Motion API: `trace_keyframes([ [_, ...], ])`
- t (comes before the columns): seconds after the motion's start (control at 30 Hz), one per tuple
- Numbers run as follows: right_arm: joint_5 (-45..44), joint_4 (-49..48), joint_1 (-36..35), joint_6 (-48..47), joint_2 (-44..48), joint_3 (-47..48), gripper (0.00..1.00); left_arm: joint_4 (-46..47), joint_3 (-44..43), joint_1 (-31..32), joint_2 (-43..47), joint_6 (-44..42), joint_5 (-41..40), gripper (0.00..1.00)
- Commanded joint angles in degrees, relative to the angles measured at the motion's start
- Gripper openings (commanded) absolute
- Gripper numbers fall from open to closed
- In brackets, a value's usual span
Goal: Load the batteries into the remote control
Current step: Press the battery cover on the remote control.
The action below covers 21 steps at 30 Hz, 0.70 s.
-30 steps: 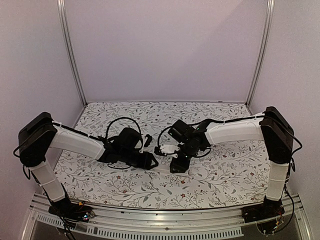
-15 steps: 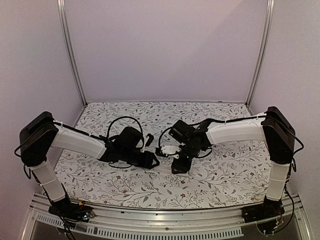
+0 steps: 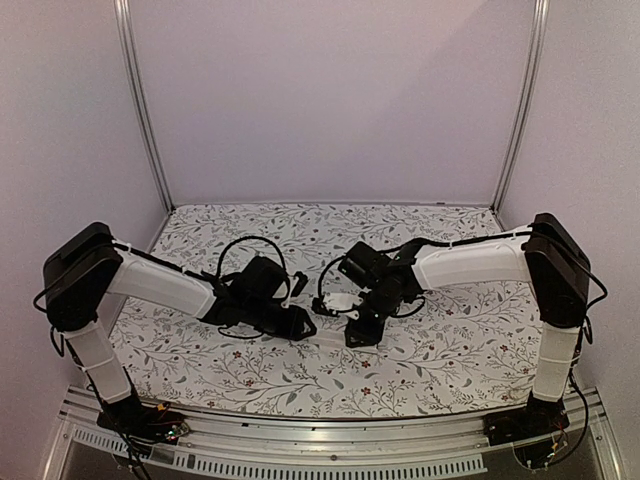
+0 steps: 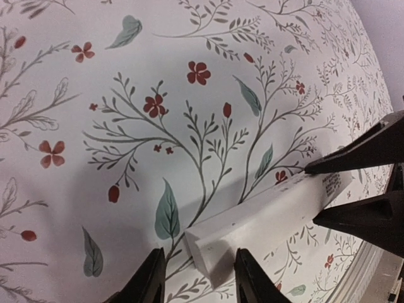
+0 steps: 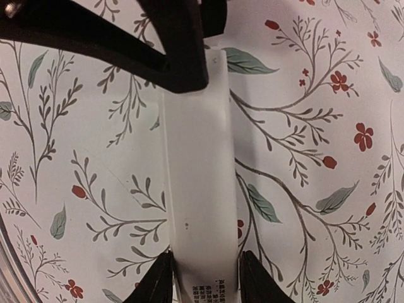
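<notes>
Remote control (image 4: 265,218) lies flat on the floral-patterned surface (image 4: 126,76), near its middle in the overhead view, between the two arms. The white bar is bridged end to end by the two claws, which face each other along its length. Left claw (image 4: 201,265): low over the surface, one end of the bar sits between its fingertips. One finger (image 4: 249,278) is against the bar's side, while the other finger (image 4: 151,281) shows a thin strip of patterned cloth between it and the bar. Cannot tell whether this claw is clenched on the bar or only straddling it. Right claw (image 5: 206,262): takes the opposite end, the one carrying a small block of print (image 5: 218,291). Both its fingers (image 5: 158,281) lie hard against the bar's long sides with no gap seen, so it reads as grasping the remote control. In the right wrist view the bar runs straight away from the right claw to the left claw's black fingers at the far end. In the left wrist view the bar runs up and to the right to the right claw's two dark finger tips, one on each side of it.
</notes>
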<state>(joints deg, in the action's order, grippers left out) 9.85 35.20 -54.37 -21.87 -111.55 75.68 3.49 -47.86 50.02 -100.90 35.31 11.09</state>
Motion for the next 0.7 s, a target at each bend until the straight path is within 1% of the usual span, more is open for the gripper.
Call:
trace_keyframes([
  [0.0, 0.32, 0.75, -0.54, 0.11, 1.48, -1.05, 0.37, -1.20, -1.00, 0.86, -0.92, -0.42, -0.29, 0.38],
  [0.07, -0.01, 0.83, -0.92, 0.09, 1.81, -1.26, 0.45, -1.12, -1.01, 0.91, -0.98, -0.25, -0.32, 0.39],
  [0.1, -0.34, 0.83, -1.16, 0.08, 1.91, -1.43, 0.46, -1.11, -1.01, 0.85, -0.96, -0.30, -0.34, 0.39],
  [0.3, -2.28, 0.58, -1.50, 0.25, 1.89, -1.67, 0.47, -1.11, -1.10, 0.87, -0.72, -0.16, -0.30, 0.40],
  [0.43, -4.27, 0.42, -1.56, 0.33, 1.94, -1.66, 0.44, -1.11, -1.18, 0.88, -0.71, -0.17, -0.46, 0.40],
  [0.67, -4.22, 0.70, -1.56, 0.25, 1.78, -1.59, 0.51, -0.71, -0.92, 0.78, -0.12, 0.16, -0.38, 0.40],
])
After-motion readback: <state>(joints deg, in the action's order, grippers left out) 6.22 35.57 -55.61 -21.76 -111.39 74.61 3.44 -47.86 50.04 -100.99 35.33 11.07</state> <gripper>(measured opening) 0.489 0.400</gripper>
